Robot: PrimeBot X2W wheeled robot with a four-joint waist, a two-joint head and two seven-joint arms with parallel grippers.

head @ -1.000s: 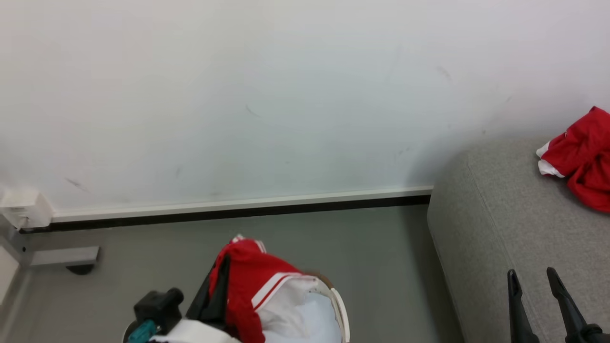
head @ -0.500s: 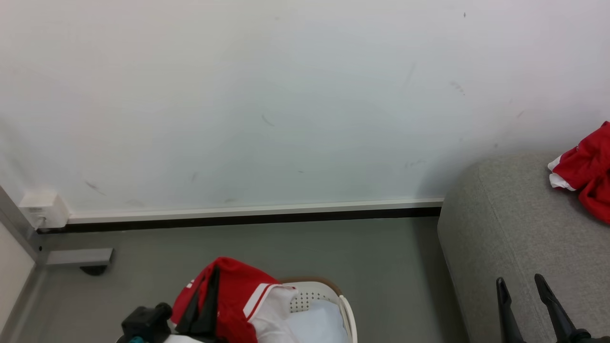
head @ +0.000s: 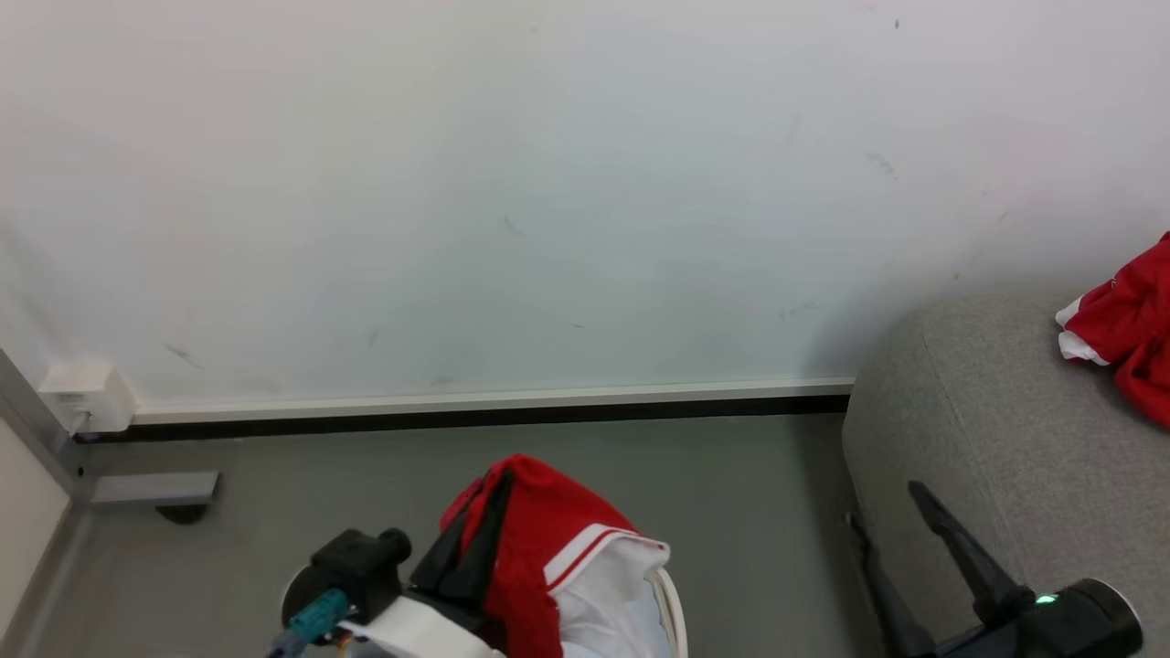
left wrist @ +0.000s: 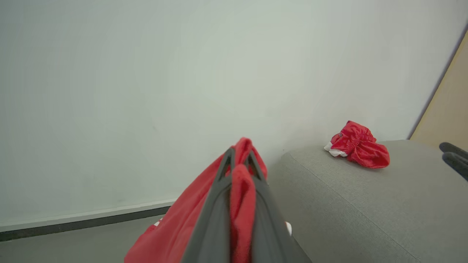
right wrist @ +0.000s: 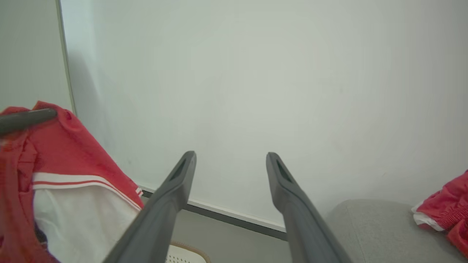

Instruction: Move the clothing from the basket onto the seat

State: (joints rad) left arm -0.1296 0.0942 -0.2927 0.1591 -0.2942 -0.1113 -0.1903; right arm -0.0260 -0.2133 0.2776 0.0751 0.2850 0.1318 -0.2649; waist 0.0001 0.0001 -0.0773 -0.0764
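My left gripper [head: 484, 512] is shut on a red garment with white trim and stripes [head: 548, 539], which hangs from it above the cream basket [head: 675, 614]. In the left wrist view the red cloth [left wrist: 241, 190] is pinched between the left gripper's [left wrist: 239, 155] dark fingers. A second red garment [head: 1124, 329] lies crumpled on the grey sofa [head: 960, 411], also seen from the left wrist [left wrist: 358, 144]. My right gripper [head: 882, 512] stands open and empty beside the sofa's end, with its fingers spread wide in its own view [right wrist: 231, 157].
A white wall with a dark baseboard [head: 457, 416] runs behind the grey floor [head: 713, 493]. A white socket box [head: 82, 397] and a grey metal foot [head: 151, 489] sit at the left. A wooden panel [left wrist: 449, 102] stands beyond the sofa.
The head camera shifted a little. My left gripper has risen and moved right with the red garment. My right gripper has turned so that its fingers slant up and to the left.
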